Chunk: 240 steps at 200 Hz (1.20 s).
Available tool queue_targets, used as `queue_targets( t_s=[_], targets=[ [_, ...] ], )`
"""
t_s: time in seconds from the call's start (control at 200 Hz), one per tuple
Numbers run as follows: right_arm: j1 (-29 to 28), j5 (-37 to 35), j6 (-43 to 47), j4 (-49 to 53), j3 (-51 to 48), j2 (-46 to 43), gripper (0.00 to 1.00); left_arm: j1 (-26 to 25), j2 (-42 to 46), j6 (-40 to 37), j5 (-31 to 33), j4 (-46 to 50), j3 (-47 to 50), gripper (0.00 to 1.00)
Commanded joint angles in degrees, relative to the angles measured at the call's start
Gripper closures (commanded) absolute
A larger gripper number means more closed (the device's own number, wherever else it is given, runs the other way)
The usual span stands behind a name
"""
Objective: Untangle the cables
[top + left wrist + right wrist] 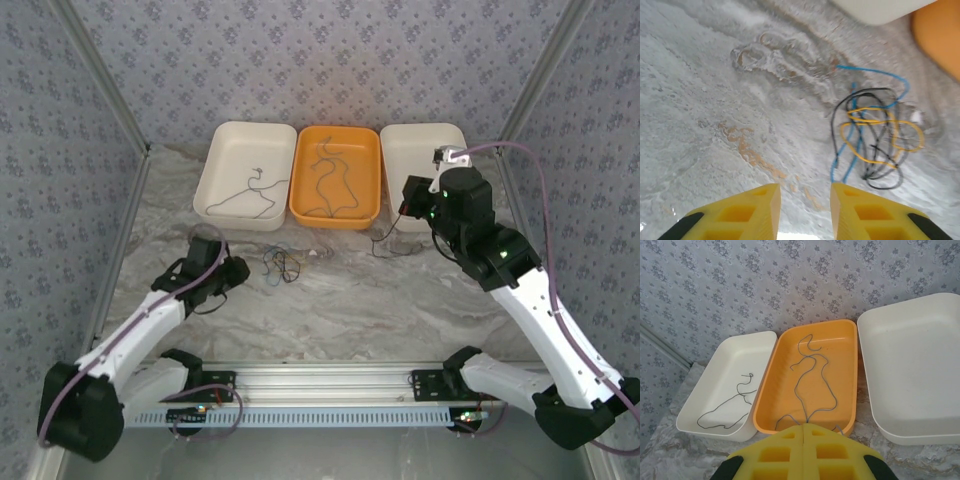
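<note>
Marbled tabletop (340, 300): the tangled cables (875, 142) lie just ahead-right of my left jaws, which are parted and empty. Beyond my closed right jaws, one strand (743, 386) rests in the white tray (740, 365) and another (799, 385) in the orange tray (840, 365). I judge the job about half done.

Left end effector (805, 194) agape, right (803, 430) closed

No legible text, no labels or brand marks, no numbers or signs
</note>
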State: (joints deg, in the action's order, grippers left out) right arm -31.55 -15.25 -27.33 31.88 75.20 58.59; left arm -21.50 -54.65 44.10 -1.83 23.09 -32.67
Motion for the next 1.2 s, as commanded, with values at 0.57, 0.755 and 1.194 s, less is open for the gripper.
queue_targets(
  t_s=[0.57, 0.755, 1.194],
  targets=[
    [0.06, 19.24, 1.76, -2.11, -18.72, -11.52, 1.0, -12.97, 6.15, 17.13, -1.16, 2.24, -4.57, 0.46],
    [0.95, 16.12, 1.85, 4.76, -29.65, -20.55, 1.0, -20.8, -0.48, 19.6, 2.97, -1.52, -4.75, 0.56],
    [1.49, 17.8, 2.1, 6.11, -32.64, -24.11, 1.0, -36.39, -32.99, 26.39, 13.87, -3.41, -23.22, 0.53]
  ],
)
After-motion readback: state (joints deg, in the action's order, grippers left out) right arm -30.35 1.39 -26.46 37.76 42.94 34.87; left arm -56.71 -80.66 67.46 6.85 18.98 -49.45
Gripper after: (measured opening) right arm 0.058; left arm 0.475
